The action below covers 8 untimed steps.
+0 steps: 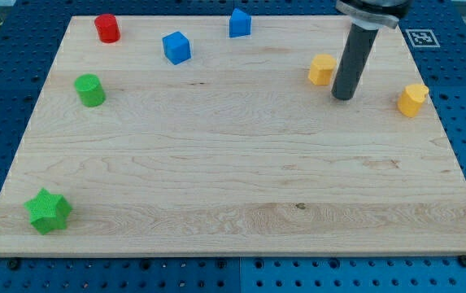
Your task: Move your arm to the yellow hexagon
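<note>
yellow hexagon (323,69), just left of my tip (343,96)

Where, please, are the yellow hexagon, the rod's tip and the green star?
yellow hexagon (322,70), camera view, front face.
my tip (343,96), camera view, rod's very end.
green star (47,207), camera view, top face.

Yellow hexagon (323,70) upright, board's upper right.

1. You have two yellow blocks: the yellow hexagon (323,69) and another yellow block (412,99).
2. Two blue: blue cube (176,47), blue block (240,23).
3. Two green: green cylinder (90,89), green star (47,211).
4. One red cylinder (107,28).
</note>
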{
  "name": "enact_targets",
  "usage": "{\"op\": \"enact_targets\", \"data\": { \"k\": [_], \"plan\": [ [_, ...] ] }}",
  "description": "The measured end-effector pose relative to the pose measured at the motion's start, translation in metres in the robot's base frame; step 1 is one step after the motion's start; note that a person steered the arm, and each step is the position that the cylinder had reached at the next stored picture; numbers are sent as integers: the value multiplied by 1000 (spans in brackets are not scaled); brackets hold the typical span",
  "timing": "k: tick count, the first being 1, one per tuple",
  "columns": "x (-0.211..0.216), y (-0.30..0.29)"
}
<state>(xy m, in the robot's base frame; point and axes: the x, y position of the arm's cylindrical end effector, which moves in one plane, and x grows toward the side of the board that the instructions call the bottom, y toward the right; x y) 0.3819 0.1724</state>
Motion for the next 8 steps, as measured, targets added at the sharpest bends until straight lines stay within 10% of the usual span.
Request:
{"op": "enact_targets", "data": {
  "k": [4, 8],
  "plan": [
    [-83, 33],
    [-70, -52]
  ]
}}
